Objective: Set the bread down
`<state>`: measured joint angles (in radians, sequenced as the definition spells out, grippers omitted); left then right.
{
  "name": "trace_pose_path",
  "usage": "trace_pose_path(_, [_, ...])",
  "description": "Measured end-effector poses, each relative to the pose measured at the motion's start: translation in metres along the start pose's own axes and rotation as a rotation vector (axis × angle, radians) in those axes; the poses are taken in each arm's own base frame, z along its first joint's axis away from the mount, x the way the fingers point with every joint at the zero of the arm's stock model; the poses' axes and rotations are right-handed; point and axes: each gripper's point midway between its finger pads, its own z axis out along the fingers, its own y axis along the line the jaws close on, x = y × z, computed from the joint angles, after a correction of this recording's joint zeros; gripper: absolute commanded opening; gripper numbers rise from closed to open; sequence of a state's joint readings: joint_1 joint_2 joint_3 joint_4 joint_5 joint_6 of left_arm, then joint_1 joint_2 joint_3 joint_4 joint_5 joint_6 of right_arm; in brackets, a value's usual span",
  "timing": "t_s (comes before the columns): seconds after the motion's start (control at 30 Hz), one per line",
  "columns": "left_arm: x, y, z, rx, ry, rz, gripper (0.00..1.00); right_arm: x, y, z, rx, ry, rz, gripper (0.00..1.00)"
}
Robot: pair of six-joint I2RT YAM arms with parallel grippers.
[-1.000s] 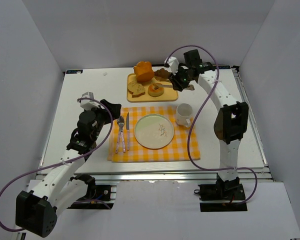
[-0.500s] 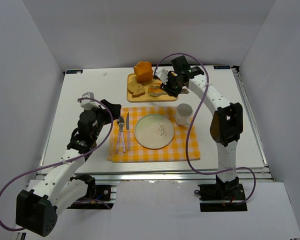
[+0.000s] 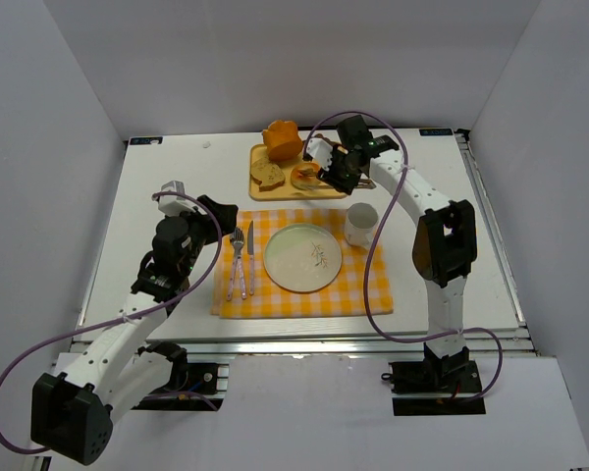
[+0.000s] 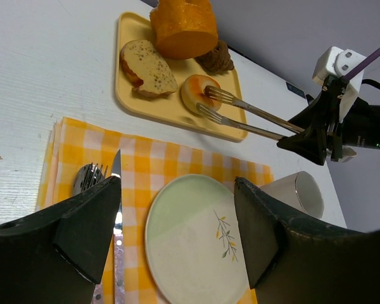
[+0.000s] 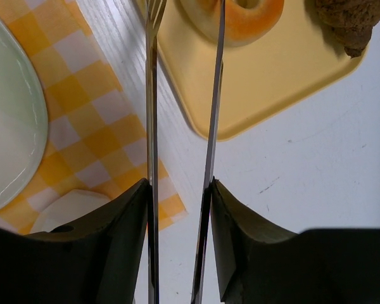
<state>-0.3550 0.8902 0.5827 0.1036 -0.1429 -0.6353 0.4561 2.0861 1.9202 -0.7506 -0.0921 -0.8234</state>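
The bread (image 3: 304,177) is a small golden ring lying on the yellow tray (image 3: 275,192). It also shows in the left wrist view (image 4: 196,93) and the right wrist view (image 5: 248,19). My right gripper (image 3: 346,167) is shut on metal tongs (image 5: 210,126) with fork-like tips. The tongs (image 4: 247,117) reach the bread, one tip on its top and the other at its near side. My left gripper (image 4: 177,209) is open and empty, hovering to the back left of the green-and-white plate (image 4: 196,234) on the checked cloth.
On the tray are an orange loaf chunk (image 3: 283,139), a flat seeded slice (image 3: 267,174) and a brown piece (image 4: 216,58). A white mug (image 3: 361,224) stands right of the plate (image 3: 302,257). A fork and knife (image 3: 240,260) lie left of it.
My right arm has come down a little, bringing the tongs' tips onto the bread ring. The left arm has not moved.
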Motion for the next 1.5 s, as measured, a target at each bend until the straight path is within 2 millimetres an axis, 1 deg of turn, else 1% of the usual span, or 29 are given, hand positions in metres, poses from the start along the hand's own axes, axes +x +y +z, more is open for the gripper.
trace_pose_path(0.07, [0.000, 0.000, -0.001, -0.001, 0.000, 0.000, 0.82, 0.000, -0.001, 0.000, 0.008, 0.002, -0.002, 0.47])
trace_pose_path(0.17, [-0.001, 0.000, -0.002, -0.002, -0.002, 0.000, 0.82, -0.002, -0.003, 0.000, 0.017, -0.001, -0.007, 0.42])
trace_pose_path(0.27, [-0.003, 0.000, -0.004, -0.001, -0.007, -0.001, 0.82, -0.005, -0.003, 0.001, 0.021, -0.004, -0.015, 0.35])
trace_pose_path(0.3, [-0.003, -0.001, -0.004, 0.000, -0.009, -0.001, 0.82, -0.005, -0.003, 0.001, 0.022, -0.002, -0.016, 0.30])
trace_pose_path(0.47, [-0.004, -0.001, -0.005, 0.000, -0.011, -0.001, 0.82, -0.005, -0.003, 0.001, 0.024, 0.000, -0.024, 0.18])
trace_pose_path(0.57, [-0.004, 0.000, -0.005, -0.001, -0.010, -0.001, 0.82, -0.005, -0.002, 0.001, 0.023, 0.000, -0.025, 0.09])
trace_pose_path(0.7, [-0.004, -0.001, -0.006, -0.001, -0.012, -0.002, 0.82, -0.005, -0.002, 0.001, 0.022, -0.001, -0.024, 0.05])
trace_pose_path(0.9, [-0.006, 0.000, -0.008, -0.003, -0.015, -0.002, 0.82, -0.009, 0.000, -0.001, 0.013, -0.016, -0.012, 0.04])
trace_pose_path(1.0, [-0.007, 0.001, -0.010, -0.008, -0.019, 0.001, 0.82, -0.014, 0.007, -0.014, -0.004, -0.047, -0.012, 0.04])
trace_pose_path(1.07, [-0.008, 0.001, -0.010, -0.012, -0.023, 0.002, 0.82, -0.019, 0.015, -0.032, -0.017, -0.082, -0.015, 0.04])
trace_pose_path(1.13, [-0.009, 0.002, -0.010, -0.015, -0.026, 0.003, 0.82, -0.022, 0.030, -0.056, -0.037, -0.122, -0.019, 0.03])
trace_pose_path(1.23, [-0.009, 0.003, -0.011, -0.020, -0.029, 0.005, 0.82, -0.022, 0.059, -0.092, -0.065, -0.182, -0.033, 0.03])
trace_pose_path(1.3, [-0.009, 0.003, -0.010, -0.021, -0.029, 0.005, 0.82, -0.019, 0.083, -0.109, -0.095, -0.213, -0.042, 0.03])
trace_pose_path(1.33, [-0.009, 0.003, -0.010, -0.021, -0.030, 0.005, 0.82, -0.015, 0.095, -0.114, -0.114, -0.220, -0.045, 0.03])
trace_pose_path(1.4, [-0.010, 0.004, -0.010, -0.023, -0.031, 0.005, 0.82, -0.009, 0.114, -0.117, -0.153, -0.226, -0.042, 0.04])
trace_pose_path(1.43, [-0.010, 0.004, -0.010, -0.024, -0.031, 0.005, 0.82, -0.004, 0.126, -0.115, -0.179, -0.221, -0.041, 0.04])
trace_pose_path(1.5, [-0.010, 0.004, -0.010, -0.024, -0.031, 0.005, 0.82, 0.003, 0.141, -0.108, -0.223, -0.206, -0.028, 0.05])
